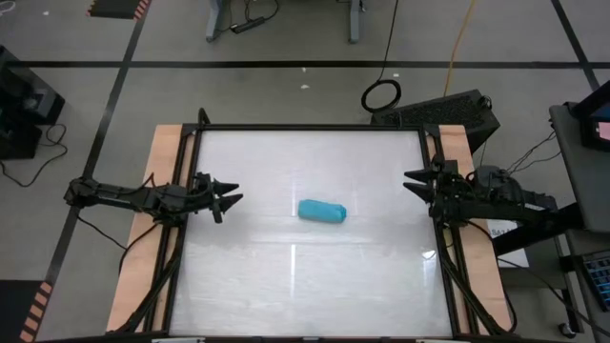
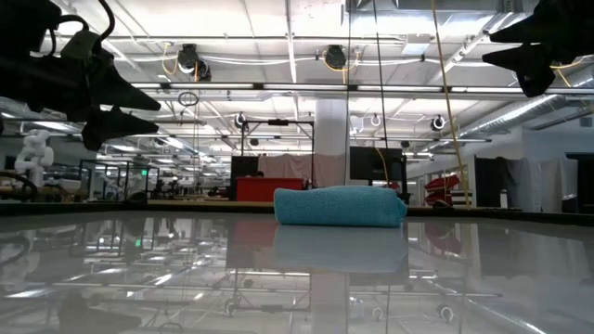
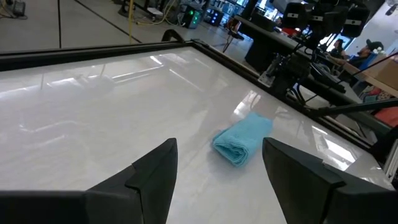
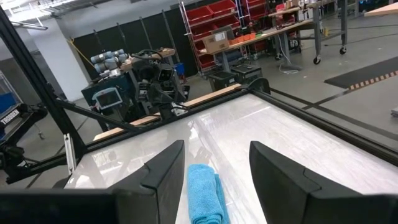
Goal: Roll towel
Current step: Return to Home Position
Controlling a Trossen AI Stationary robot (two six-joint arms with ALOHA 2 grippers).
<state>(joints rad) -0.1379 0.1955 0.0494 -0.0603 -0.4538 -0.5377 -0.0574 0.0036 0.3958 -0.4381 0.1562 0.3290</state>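
The rolled towel (image 1: 321, 211) lies near the middle of the table (image 1: 286, 286), the one obstacle on its surface, well apart from both my arms. My left gripper (image 1: 230, 198) hangs over the left edge and my right gripper (image 1: 408, 181) over the right, both with fingers spread. Bare tabletop lies between each and the towel. A black frame (image 1: 305, 127) rims the table's edges.

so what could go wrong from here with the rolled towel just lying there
The small turquoise-blue cloth towel lies rolled mid-table with nothing holding it, so its outer layer may loosen and unroll. The glossy white tabletop looks slick, so a nudge could slide it. The left gripper and right gripper hang open at the sides, clear of it, so a snag seems unlikely.
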